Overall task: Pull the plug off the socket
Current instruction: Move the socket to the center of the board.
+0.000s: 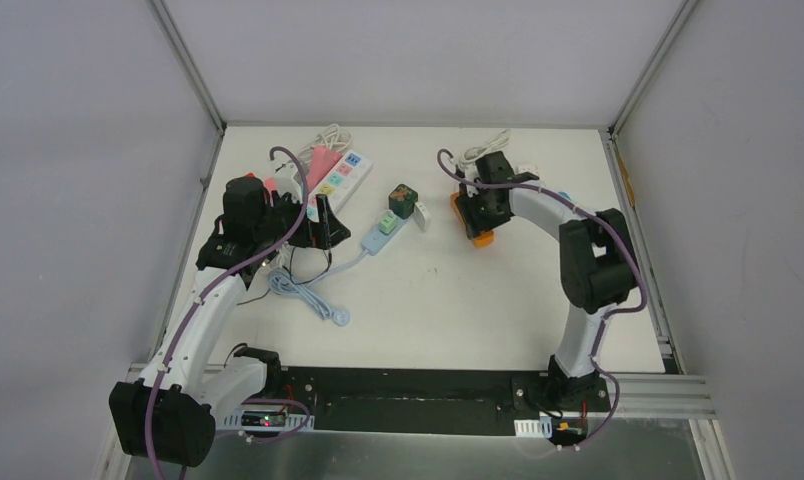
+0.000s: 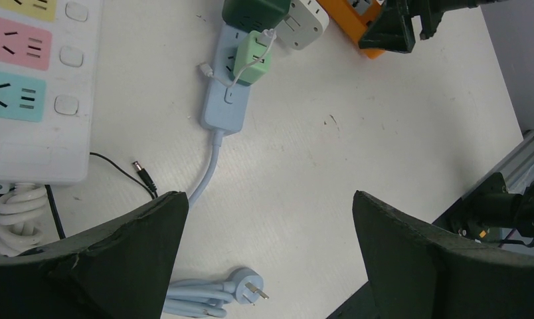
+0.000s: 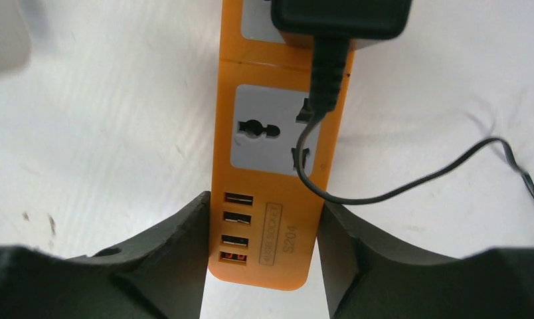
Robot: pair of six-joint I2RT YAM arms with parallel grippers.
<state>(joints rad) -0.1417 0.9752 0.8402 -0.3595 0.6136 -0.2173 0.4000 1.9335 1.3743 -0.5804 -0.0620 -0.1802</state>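
An orange power strip (image 3: 277, 72) with USB ports lies on the white table. A black plug (image 3: 341, 16) sits in its far socket, and the plug's thin black cable (image 3: 410, 183) trails right. My right gripper (image 3: 261, 232) is shut on the strip's near end, with a finger pressed on each side. In the top view this gripper (image 1: 478, 215) covers most of the strip (image 1: 483, 238). My left gripper (image 1: 323, 228) is open and empty above bare table (image 2: 267, 199), well left of the orange strip (image 2: 357, 16).
A light blue power strip (image 2: 228, 100) holds a pale green plug (image 2: 254, 56) and a dark green adapter (image 2: 254, 10), with a white adapter (image 2: 304, 23) beside it. Its coiled cord ends in a blue plug (image 2: 248, 286). A white multi-colour strip (image 2: 32, 86) lies left, near a black barrel jack (image 2: 143, 171).
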